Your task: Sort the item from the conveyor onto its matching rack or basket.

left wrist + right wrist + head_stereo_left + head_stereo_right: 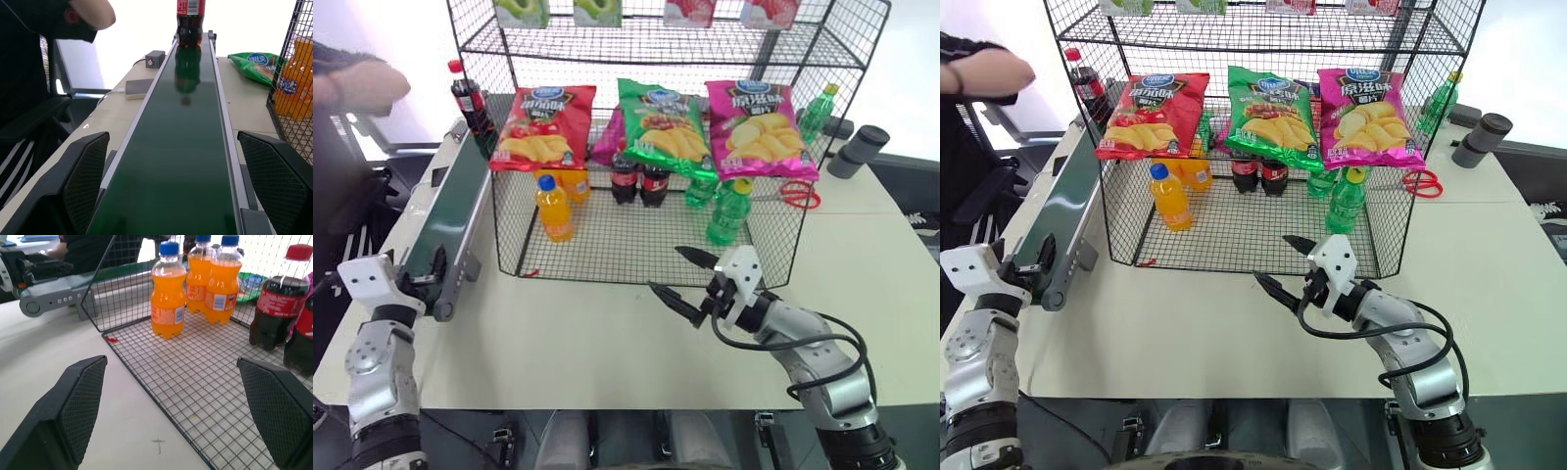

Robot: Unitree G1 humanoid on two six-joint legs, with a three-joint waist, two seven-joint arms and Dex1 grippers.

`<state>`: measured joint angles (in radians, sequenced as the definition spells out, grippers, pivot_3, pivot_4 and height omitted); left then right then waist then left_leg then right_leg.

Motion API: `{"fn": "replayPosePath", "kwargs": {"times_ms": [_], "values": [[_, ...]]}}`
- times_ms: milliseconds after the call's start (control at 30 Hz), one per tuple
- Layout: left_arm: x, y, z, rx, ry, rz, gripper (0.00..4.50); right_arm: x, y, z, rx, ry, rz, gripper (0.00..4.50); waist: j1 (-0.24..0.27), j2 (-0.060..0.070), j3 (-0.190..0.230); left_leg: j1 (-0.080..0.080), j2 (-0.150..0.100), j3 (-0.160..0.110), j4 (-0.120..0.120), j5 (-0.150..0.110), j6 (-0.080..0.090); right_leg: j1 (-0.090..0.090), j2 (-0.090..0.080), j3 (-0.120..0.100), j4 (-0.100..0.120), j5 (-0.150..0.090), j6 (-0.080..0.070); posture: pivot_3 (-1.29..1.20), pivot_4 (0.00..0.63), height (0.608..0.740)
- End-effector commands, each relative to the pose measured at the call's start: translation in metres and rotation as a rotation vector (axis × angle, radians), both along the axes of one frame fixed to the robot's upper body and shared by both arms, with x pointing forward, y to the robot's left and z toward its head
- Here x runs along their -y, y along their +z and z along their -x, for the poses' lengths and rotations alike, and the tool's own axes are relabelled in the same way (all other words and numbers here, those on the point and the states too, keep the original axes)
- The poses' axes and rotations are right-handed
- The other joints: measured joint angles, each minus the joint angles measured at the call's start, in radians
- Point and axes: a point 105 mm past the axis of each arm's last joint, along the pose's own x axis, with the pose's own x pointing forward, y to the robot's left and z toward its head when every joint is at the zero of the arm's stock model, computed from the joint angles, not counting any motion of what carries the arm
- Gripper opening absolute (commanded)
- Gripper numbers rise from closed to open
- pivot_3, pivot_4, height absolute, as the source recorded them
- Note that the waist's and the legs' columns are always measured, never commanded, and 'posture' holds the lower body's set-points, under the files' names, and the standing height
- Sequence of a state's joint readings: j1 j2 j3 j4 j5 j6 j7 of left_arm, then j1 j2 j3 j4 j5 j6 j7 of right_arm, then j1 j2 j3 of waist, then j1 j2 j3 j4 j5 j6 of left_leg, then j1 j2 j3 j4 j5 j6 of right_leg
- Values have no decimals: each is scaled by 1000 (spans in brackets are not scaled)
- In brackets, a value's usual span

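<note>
The cola bottle [470, 103], with its red cap and label, stands upright at the far end of the dark green conveyor [450, 211], also seen down the belt in the left wrist view [190, 22]. My left gripper [429, 269] is open at the belt's near end, one finger on each side of the frame [171, 139]. The black wire rack's low basket [587, 259] sits mid-table. My right gripper [666, 269] hangs open and empty just in front of the basket's open front edge, facing its mesh floor [205, 382].
A person's hand [362, 83] hovers near the conveyor's far end. Red [543, 127], green [666, 127] and pink [759, 127] chip bags hang on the rack. Orange juice bottles [554, 208], cola bottles [636, 181] and green bottles [729, 211] stand in the basket. Red scissors [798, 194] lie to the right.
</note>
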<state>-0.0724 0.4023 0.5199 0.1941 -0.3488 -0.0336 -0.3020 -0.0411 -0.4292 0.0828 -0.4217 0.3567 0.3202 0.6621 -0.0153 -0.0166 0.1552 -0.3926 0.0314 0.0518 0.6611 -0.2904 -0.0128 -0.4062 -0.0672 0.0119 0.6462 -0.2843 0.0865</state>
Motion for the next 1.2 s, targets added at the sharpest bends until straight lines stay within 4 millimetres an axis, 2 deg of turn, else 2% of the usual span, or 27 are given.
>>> {"fn": "replayPosePath", "kwargs": {"times_ms": [33, 1200], "values": [[2, 8, -2, 34, -2, -28, 4500, -4, 8, -1, 38, 6, -18, 4425, 0, 0, 0, 0, 0, 0, 0, 0, 0, 0, 0, 0, 0, 0, 0, 0, 150, 740], [0, 9, -1, 41, 24, -38, 4500, -6, 4, 1, 23, 10, -19, 4425, 0, 0, 0, 0, 0, 0, 0, 0, 0, 0, 0, 0, 0, -1, -1, 0, 150, 740]]}}
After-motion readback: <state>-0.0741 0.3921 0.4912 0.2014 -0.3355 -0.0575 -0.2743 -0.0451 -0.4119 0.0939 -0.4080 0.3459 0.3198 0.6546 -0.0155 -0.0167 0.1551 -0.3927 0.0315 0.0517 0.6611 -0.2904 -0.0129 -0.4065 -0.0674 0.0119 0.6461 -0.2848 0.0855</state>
